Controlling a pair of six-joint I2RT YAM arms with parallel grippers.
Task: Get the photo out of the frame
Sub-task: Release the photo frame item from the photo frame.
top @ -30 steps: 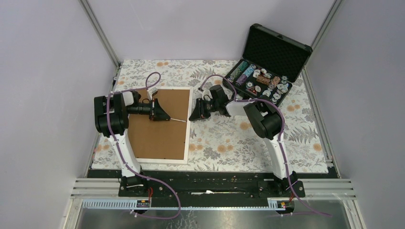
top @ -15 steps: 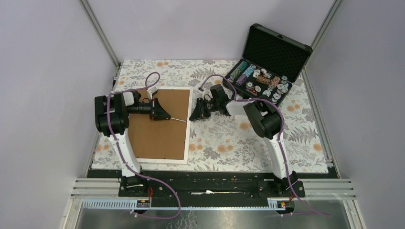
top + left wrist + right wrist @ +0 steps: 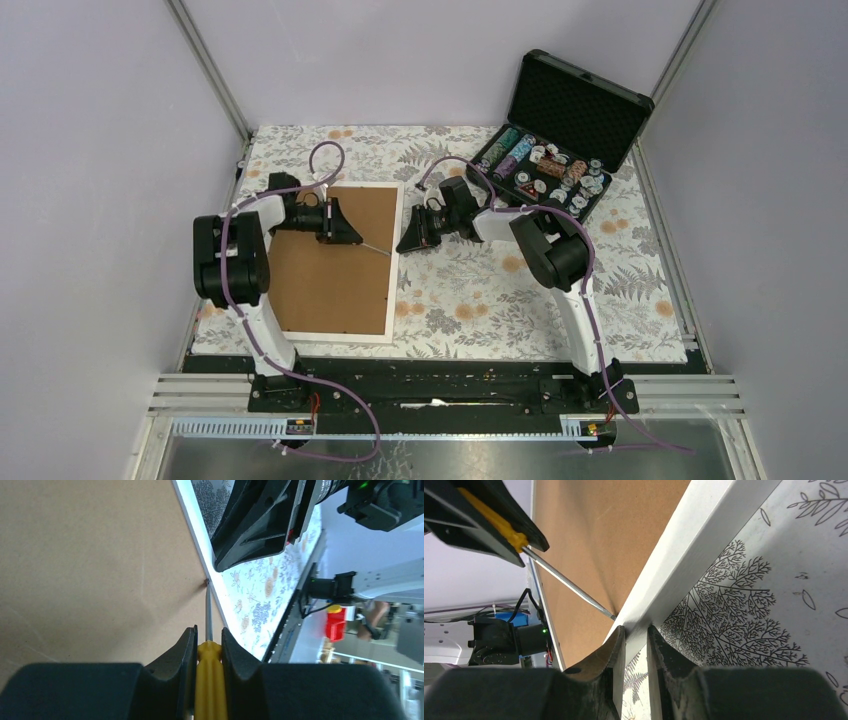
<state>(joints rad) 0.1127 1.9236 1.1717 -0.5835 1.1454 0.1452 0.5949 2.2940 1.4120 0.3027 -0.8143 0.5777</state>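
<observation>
A large rectangular picture frame with a narrow white border (image 3: 335, 262) lies face down on the floral-covered bench (image 3: 520, 290), its brown fibreboard back upward and seated in place. The photo is hidden beneath it, so removal appears barely begun. The left tool (image 3: 208, 632) clamps a yellow-handled screwdriver (image 3: 209, 672), whose tip meets the seam by the right border. The right tool (image 3: 635, 630) pinches that white border. An open black case of poker chips (image 3: 560, 130) sits well apart, obstructing nothing.

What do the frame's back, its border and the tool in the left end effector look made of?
Frame back: matte brown fibreboard, likely, from its even speckled grain. Border: smooth white, painted wood or plastic; unclear. Screwdriver: shiny metal shaft, glossy yellow plastic-looking handle.
</observation>
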